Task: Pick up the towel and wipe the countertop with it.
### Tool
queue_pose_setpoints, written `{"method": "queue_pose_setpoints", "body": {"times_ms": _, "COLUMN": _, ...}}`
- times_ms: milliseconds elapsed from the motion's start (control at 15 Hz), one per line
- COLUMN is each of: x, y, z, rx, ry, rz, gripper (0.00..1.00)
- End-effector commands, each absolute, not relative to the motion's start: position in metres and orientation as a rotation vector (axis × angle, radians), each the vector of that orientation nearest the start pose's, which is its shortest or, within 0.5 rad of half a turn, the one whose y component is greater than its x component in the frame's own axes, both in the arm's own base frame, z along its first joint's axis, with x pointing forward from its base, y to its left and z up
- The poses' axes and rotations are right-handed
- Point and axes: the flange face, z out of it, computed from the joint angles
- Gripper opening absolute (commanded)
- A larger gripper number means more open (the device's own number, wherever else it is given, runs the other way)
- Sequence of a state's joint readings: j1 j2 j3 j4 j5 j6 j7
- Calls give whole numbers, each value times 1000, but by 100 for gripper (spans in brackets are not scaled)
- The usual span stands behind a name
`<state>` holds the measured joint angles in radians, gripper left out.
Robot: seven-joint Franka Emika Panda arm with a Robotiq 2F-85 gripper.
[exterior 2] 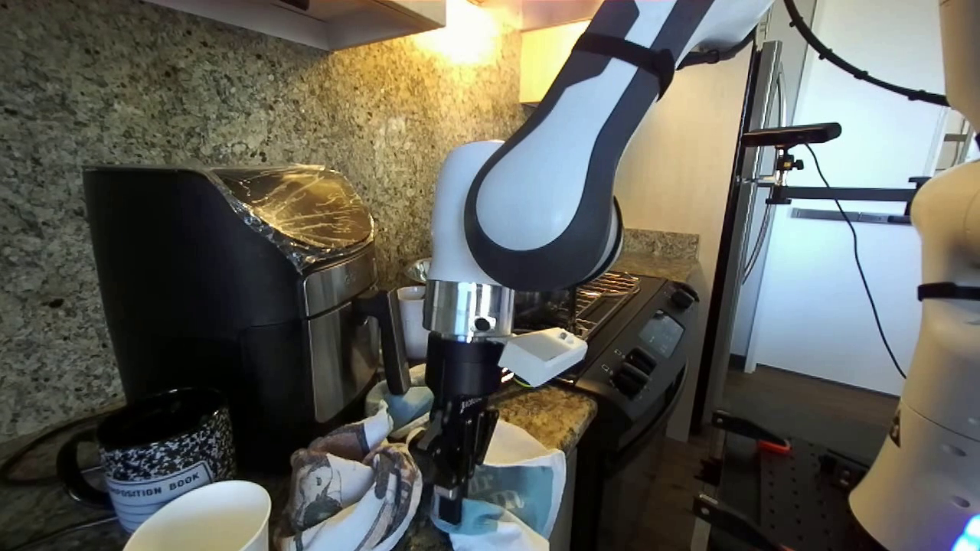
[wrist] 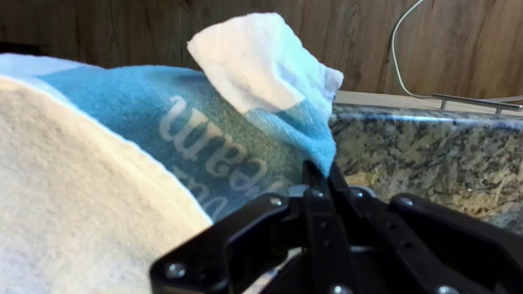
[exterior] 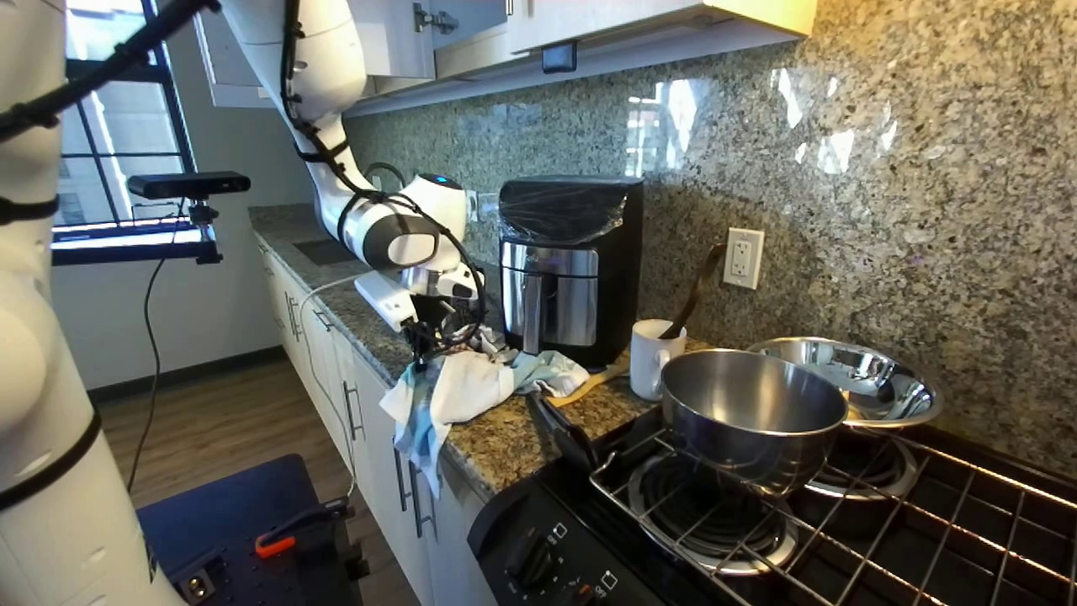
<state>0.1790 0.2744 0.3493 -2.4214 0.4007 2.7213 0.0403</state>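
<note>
The white and blue towel [exterior: 471, 387] lies crumpled on the granite countertop [exterior: 505, 442], with one part hanging over the front edge. It also shows in an exterior view [exterior 2: 521, 482] and in the wrist view [wrist: 135, 102], where pale lettering is visible on its blue part. My gripper [wrist: 320, 169] is shut on a pinched blue fold of the towel near the counter's front edge. The gripper points down and shows in both exterior views [exterior: 419, 358] [exterior 2: 452, 505]. The bare countertop [wrist: 425, 155] lies to the right of the fingers in the wrist view.
A black air fryer [exterior: 551, 278] stands behind the towel. A brown-patterned cloth [exterior 2: 344, 474], a speckled black mug [exterior 2: 168, 451] and a white cup [exterior 2: 214, 520] are close by. A white mug [exterior: 648, 358], a stove [exterior: 580, 539] and steel bowl [exterior: 749, 429] stand beyond.
</note>
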Motion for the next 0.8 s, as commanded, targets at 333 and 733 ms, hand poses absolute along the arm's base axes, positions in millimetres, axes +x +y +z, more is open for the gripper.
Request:
{"method": "queue_pose_setpoints", "body": {"times_ms": 333, "x": 430, "y": 167, "z": 200, "rx": -3057, "ry": 60, "rz": 126, "gripper": 3}}
{"method": "queue_pose_setpoints", "body": {"times_ms": 733, "x": 450, "y": 153, "z": 210, "rx": -3167, "ry": 197, "rz": -66, "gripper": 3}}
